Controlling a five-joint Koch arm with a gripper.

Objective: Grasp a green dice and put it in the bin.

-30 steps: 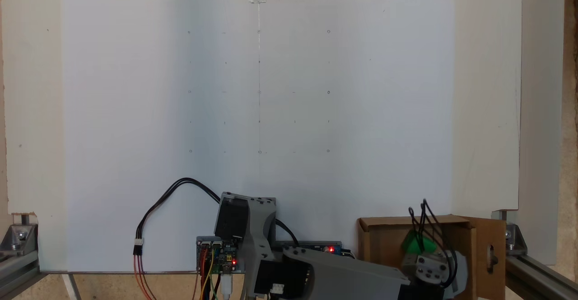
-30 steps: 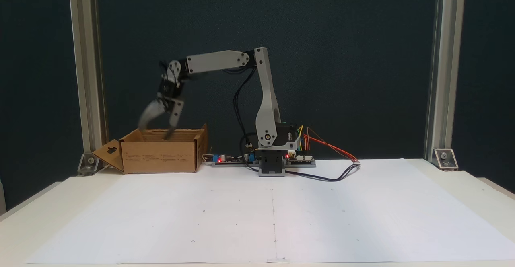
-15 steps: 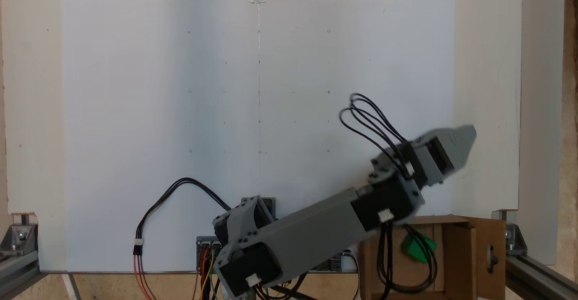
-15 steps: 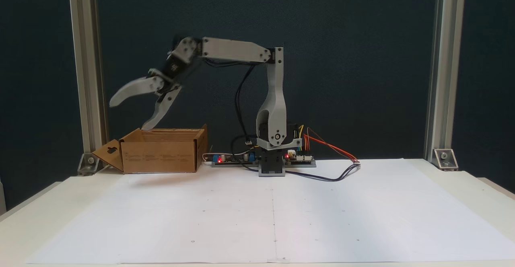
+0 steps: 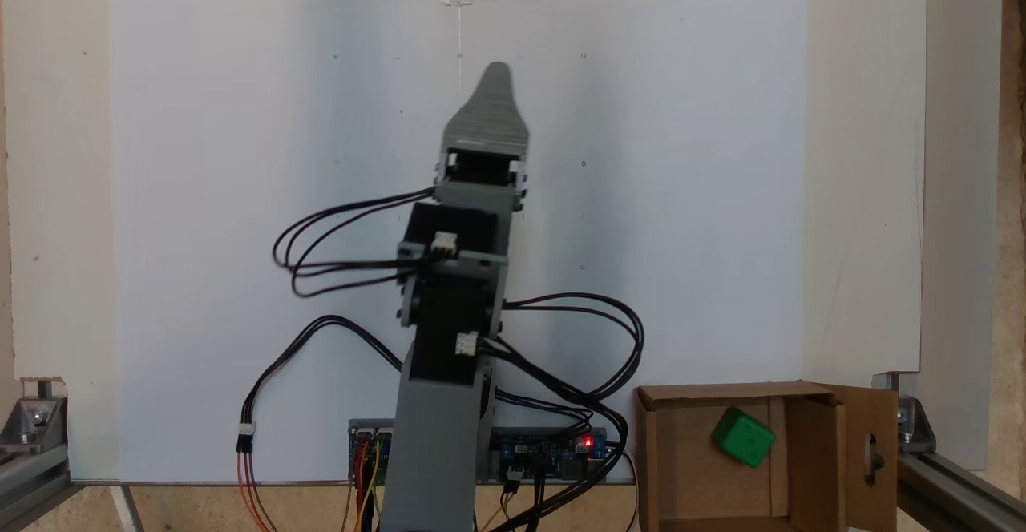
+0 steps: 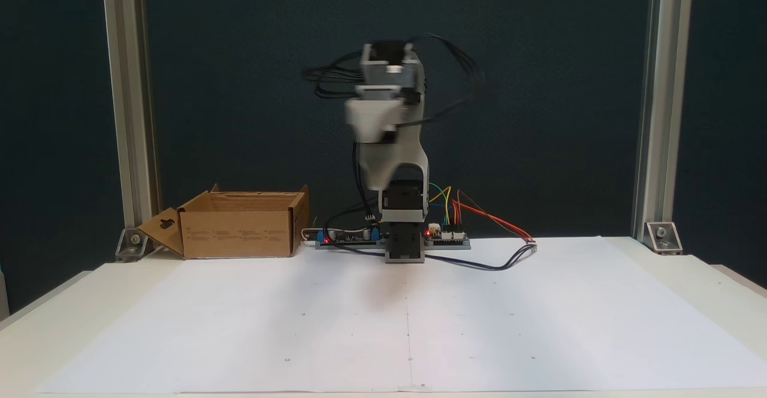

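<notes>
Counter inventory: dice binned

Counter (image 6: 659,302): white sheet. Arm (image 5: 449,404): mid-sheet; I cannot tell how its jaws stand. Bin (image 5: 653,468): cardboard, at the sheet's edge. Green dice (image 5: 743,437): inside the bin; I judge it light, rigid, slick; grip opposite flat faces.

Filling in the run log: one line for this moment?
green dice: inside bin | gripper: over paper, away from bin, state unclear | task: placed

One fixed view looks straight down; the other faces the arm (image 6: 392,146) frontally — both share the paper sheet (image 5: 200,195) and bin (image 6: 239,230).
</notes>
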